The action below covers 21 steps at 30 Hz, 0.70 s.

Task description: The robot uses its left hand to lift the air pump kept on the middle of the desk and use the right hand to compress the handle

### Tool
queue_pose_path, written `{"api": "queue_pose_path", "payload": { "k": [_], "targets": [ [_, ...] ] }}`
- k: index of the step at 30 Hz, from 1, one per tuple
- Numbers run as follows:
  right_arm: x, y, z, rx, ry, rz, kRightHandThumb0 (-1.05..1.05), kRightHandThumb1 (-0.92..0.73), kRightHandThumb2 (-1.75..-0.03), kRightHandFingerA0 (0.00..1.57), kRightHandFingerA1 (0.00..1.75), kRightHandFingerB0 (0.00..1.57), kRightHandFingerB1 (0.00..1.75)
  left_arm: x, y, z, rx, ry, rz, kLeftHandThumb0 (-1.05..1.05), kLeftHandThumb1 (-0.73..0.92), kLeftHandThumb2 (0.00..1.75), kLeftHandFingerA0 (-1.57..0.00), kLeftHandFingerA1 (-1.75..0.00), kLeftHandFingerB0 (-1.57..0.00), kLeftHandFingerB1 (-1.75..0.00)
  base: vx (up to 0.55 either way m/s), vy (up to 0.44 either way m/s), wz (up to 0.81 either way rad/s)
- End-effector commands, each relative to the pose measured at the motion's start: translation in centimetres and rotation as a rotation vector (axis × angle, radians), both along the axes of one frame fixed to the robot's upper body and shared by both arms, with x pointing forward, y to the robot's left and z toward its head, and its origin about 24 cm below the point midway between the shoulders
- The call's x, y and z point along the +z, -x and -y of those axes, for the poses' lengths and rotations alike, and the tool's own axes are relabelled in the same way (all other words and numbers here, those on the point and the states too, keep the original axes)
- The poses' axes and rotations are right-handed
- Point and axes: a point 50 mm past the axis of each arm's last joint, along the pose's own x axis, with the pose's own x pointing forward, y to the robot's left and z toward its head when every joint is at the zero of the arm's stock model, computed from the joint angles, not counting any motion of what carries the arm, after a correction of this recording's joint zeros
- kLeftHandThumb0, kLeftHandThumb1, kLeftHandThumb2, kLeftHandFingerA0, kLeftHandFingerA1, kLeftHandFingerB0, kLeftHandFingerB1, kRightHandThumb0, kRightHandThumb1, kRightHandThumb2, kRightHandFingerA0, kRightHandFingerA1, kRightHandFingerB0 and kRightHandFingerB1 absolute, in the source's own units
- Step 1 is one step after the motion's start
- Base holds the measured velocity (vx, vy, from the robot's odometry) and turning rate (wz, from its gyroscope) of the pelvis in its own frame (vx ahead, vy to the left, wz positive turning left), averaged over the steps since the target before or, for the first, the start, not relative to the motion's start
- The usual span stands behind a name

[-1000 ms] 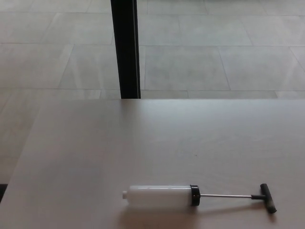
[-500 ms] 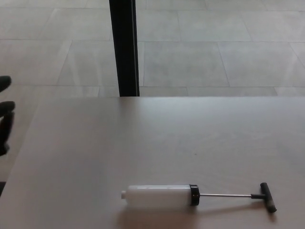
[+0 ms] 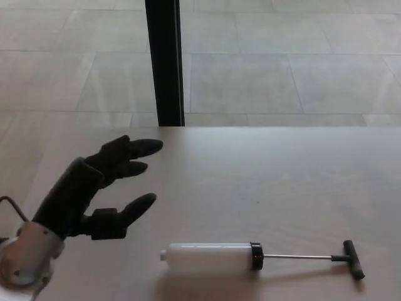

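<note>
Left hand [image 3: 94, 191] has come well into view over the desk [image 3: 263, 169] from the left edge, fingers spread, holding nothing. Air pump [image 3: 250, 258] lies flat near the front edge, white barrel toward the hand, rod out, handle [image 3: 352, 259] at the right. Reach step; next: lower onto the barrel and close. Right hand unseen.

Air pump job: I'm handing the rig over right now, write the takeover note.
Left hand: open, fingers spread, holding nothing, raised over the left part of the desk, apart from the pump.
Right hand: not in view.
Air pump: lying flat near the desk's front edge, white barrel to the left, rod drawn out, black T-handle to the right.
Done: nothing grasped yet.
Left: left hand grips and lifts the barrel; right hand comes in and compresses the handle.
</note>
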Motion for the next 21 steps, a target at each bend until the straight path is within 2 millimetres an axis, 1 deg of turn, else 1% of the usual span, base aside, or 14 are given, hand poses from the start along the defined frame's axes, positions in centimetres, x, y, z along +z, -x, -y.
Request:
{"api": "queue_pose_path", "payload": {
  "k": [1,2,3,5,6,8,9,11,12,16,17,18,20,21],
  "targets": [
    [-0.9,0.0,-0.7,0.005,0.009,-0.049,-0.37,-0.45,-1.07,0.03,0.53,0.0,0.48,-0.6,-1.1,2.3,-0.032,-0.285,0.015,-0.76,0.74,0.63,-0.26,-0.5,-0.31,-0.39,0.0,0.0,0.0],
    [-0.9,-0.1,-0.7,0.011,0.025,-0.047,-0.37,-0.46,-1.08,0.03,0.53,0.0,0.48,-0.8,-1.1,2.4,-0.028,-0.288,0.007,-0.76,0.73,0.62,-0.28,-0.5,-0.33,-0.39,0.0,0.0,0.0],
    [-1.0,-0.1,-0.8,0.012,0.016,-0.049,-0.82,-0.88,-0.67,0.12,0.37,0.24,0.3,-1.1,-1.2,2.5,-0.029,-0.303,0.007,-0.78,0.73,0.63,-0.29,-0.52,-0.33,-0.4,0.0,0.0,0.0],
    [-1.0,-0.1,-0.9,0.016,0.002,-0.05,-0.82,-0.88,-0.67,0.12,0.37,0.24,0.3,-1.4,-1.2,2.7,-0.03,-0.325,0.01,-0.78,0.73,0.63,-0.29,-0.52,-0.33,-0.4,0.0,0.0,0.0],
    [-1.1,-0.3,-0.9,0.019,-0.011,-0.059,-0.82,-0.87,-0.67,0.11,0.34,0.29,0.31,-1.9,-1.1,3.0,-0.003,-0.343,0.076,-0.77,0.57,0.98,-0.36,-0.6,-0.31,-0.52,0.0,0.0,0.0],
    [-1.1,-0.3,-1.0,0.026,-0.02,-0.054,-0.82,-0.69,-1.05,0.06,0.43,0.21,0.47,-2.1,-1.0,3.2,0.003,-0.372,0.112,-0.7,0.7,0.61,-0.38,-0.56,-0.43,-0.45,0.0,0.0,0.0],
    [-1.0,-0.3,-1.0,0.027,-0.013,-0.054,-0.79,-0.87,-0.67,0.11,0.36,0.3,0.32,-2.2,-1.0,3.3,0.007,-0.39,0.126,-0.7,0.69,0.61,-0.39,-0.56,-0.44,-0.45,0.0,0.0,0.0],
    [-0.9,-0.4,-1.1,0.029,-0.008,-0.051,-0.78,-0.68,-1.05,0.07,0.46,0.22,0.47,-2.2,-1.1,3.4,0.01,-0.451,0.166,-0.72,0.67,0.62,-0.41,-0.58,-0.43,-0.45,0.0,0.0,0.0],
    [-0.9,-0.5,-1.1,0.03,-0.012,-0.047,-0.78,-0.87,-0.67,0.15,0.38,0.32,0.33,-2.4,-1.1,3.8,0.012,-0.622,0.234,-0.73,0.66,0.61,-0.39,-0.61,-0.43,-0.45,0.0,0.0,0.0],
    [-0.7,-0.6,-1.0,0.029,0.0,-0.041,-0.77,-0.88,-0.67,0.17,0.38,0.34,0.33,-3.0,-1.4,4.5,0.027,-0.942,0.286,-0.78,0.66,0.6,-0.3,-0.57,-0.35,-0.4,0.0,0.0,0.0],
    [-0.5,-0.7,-1.1,0.042,-0.009,-0.033,-0.76,-0.87,-0.67,0.17,0.38,0.34,0.33,-3.2,-1.6,5.1,0.026,-1.086,0.305,-0.87,0.56,0.97,-0.28,-0.6,-0.22,-0.47,0.0,0.0,0.0],
    [-0.6,-0.7,-1.1,0.049,-0.015,-0.026,-0.74,-0.87,-0.66,0.16,0.39,0.34,0.34,-3.4,-1.7,5.6,0.03,-1.086,0.29,-0.81,0.67,0.6,-0.28,-0.53,-0.29,-0.39,0.0,0.0,0.0],
    [-0.5,-0.8,-1.1,0.05,-0.015,-0.024,-0.74,-0.87,-0.66,0.16,0.39,0.34,0.34,-3.4,-1.7,5.7,0.034,-1.088,0.291,-0.81,0.67,0.6,-0.28,-0.53,-0.29,-0.39,0.0,0.0,0.0],
    [-0.5,-0.8,-1.1,0.045,-0.012,-0.022,-0.76,-0.69,-1.02,0.13,0.49,0.26,0.48,-3.4,-1.8,6.2,0.038,-1.086,0.297,-0.82,0.66,0.6,-0.25,-0.54,-0.28,-0.4,0.0,0.0,0.0]
  ]
}}
